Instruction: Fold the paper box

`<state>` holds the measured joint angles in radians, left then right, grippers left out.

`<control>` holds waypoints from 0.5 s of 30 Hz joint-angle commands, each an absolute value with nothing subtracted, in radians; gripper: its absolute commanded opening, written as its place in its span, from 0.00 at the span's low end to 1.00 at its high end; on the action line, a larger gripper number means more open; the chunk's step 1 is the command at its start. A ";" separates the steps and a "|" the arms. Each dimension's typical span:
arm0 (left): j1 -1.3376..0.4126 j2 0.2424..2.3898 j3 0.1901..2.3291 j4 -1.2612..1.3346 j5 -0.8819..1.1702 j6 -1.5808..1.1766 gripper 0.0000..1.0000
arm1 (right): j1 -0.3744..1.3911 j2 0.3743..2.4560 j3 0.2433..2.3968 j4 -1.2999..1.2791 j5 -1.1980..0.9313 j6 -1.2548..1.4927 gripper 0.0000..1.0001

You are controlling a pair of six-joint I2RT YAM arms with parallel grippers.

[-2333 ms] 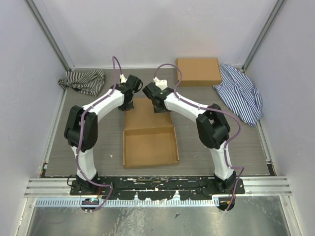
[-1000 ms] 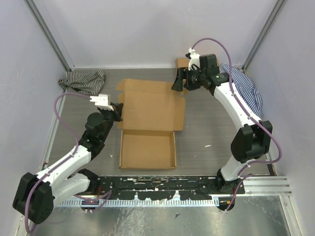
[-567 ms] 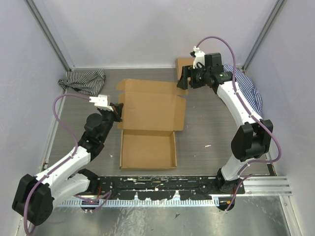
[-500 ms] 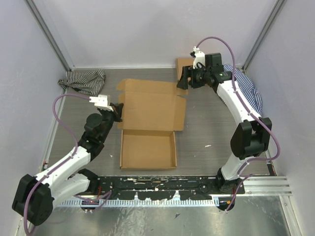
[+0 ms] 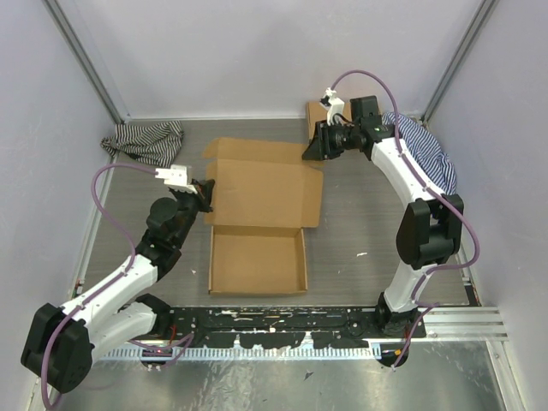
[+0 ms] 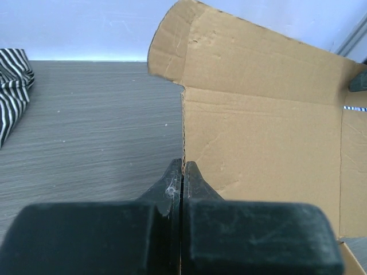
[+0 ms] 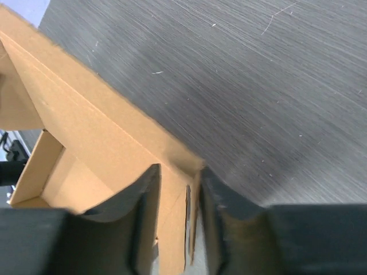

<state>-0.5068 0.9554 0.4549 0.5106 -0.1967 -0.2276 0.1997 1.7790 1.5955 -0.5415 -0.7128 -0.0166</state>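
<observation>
From my station, the far left corner of the tabletop (image 5: 368,231) holds a bunched black-and-white striped cloth (image 5: 145,139). Just right of it, the left arm reaches in high from the near left, and the left gripper (image 5: 203,193) sits on the left edge of the paper box (image 5: 261,218). On the left wrist camera its fingers (image 6: 195,183) are pressed together with no gap showing, and the thin cardboard edge of the lid runs straight into the seam between them, so that claw is pinching the lid. The box itself sits mid-tabletop. Its shallow tray is nearer the arm bases, and the lid panel is spread open from the tray's far wall toward the far edge, with a rounded flap at the far left. At the lid's far right corner is the right gripper (image 5: 312,147). On its wrist camera the fingers (image 7: 143,195) stand partly apart, one on either side of the cardboard corner, but I cannot tell whether they actually press on it. Behind that gripper, a second brown cardboard box (image 5: 317,111) lies against the far edge, mostly hidden by the arm. A blue-and-white striped cloth (image 5: 424,158) lies along the right edge.
</observation>
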 commanded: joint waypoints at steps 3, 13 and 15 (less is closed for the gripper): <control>-0.511 0.943 0.474 0.513 -0.220 -0.222 0.00 | 0.201 1.737 1.632 -0.548 -0.804 -0.034 0.16; -0.512 0.855 0.631 0.189 -0.241 -0.246 0.42 | 0.211 1.590 1.525 -0.439 -0.759 -0.030 0.01; -0.511 0.825 0.668 0.101 -0.241 -0.246 0.46 | 0.225 1.544 1.510 -0.415 -0.746 -0.045 0.01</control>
